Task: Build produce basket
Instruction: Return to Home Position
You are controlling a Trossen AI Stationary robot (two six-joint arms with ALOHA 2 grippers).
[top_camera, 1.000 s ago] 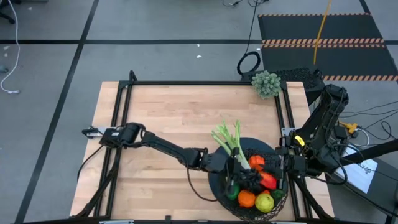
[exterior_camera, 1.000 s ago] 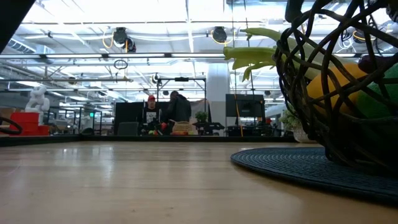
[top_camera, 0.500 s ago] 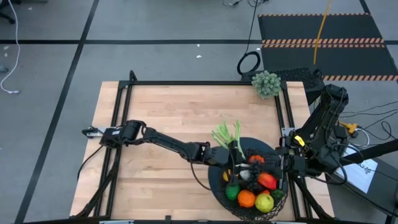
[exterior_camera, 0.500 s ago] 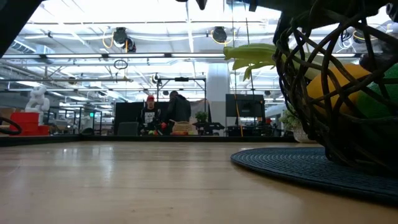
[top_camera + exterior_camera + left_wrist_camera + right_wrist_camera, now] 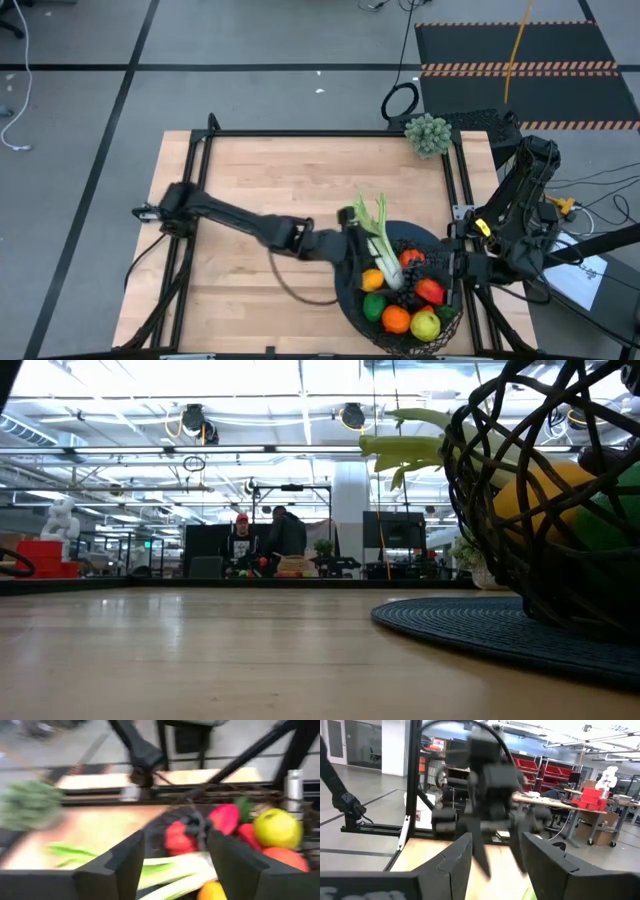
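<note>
The basket, a black wire bowl, stands on a dark round mat at the table's near right. In it lie the produce: an orange-yellow fruit, a lime, an orange, a yellow-green fruit, a red mango and dark grapes. The celery stalk leans on the far left rim, its leaves sticking out. My left gripper hovers open above the basket's left rim, the celery beyond its fingers. My right gripper waits open at the table's right edge, beside the basket.
A grey-green bumpy clump sits at the table's far right corner. A black frame runs along the table's edges. The bare wooden top stretches left of and beyond the basket. People stand far off in the room.
My left gripper has risen out of the basket and drawn back toward the table's left and far edges, tipping up toward level. An orange-yellow fruit now shows in the basket where the gripper was. The celery and the other fruits have stayed put.
</note>
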